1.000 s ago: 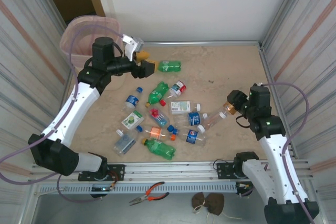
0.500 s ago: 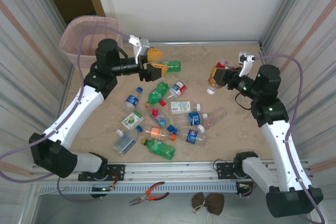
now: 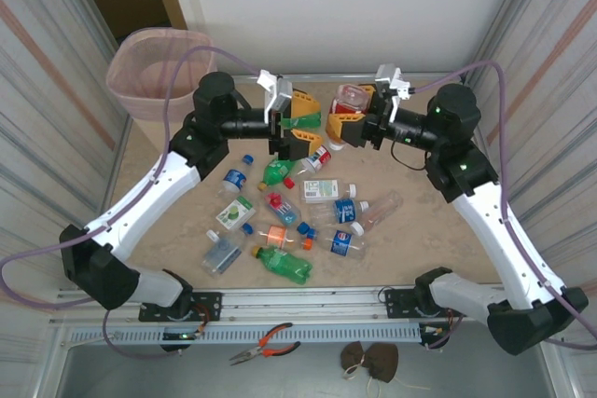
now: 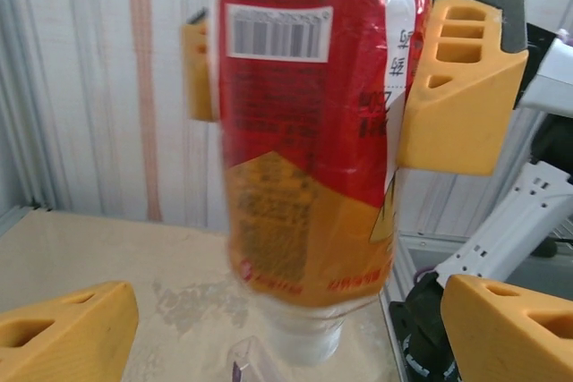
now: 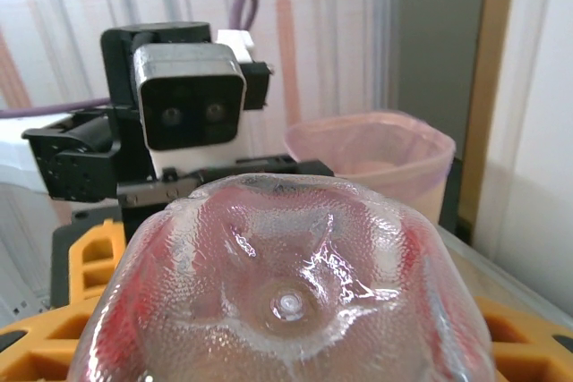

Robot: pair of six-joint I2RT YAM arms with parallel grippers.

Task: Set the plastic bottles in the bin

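Nearest the arm bases, the loose bottles (image 3: 284, 266) lie scattered on the desk (image 3: 392, 249). Beyond and above them, the right hand (image 3: 353, 111) pinches a red-labelled bottle (image 4: 304, 149) across its middle, clear of the desk. The left hand (image 3: 303, 121) faces it just beside, fingers (image 4: 67, 328) spread and touching nothing. The bottle looks empty, so probably light, thin-walled, slick and easily dented. The labelled body seems the safest hold. Farthest off, the bin (image 3: 131, 100) stands at the left rear corner.
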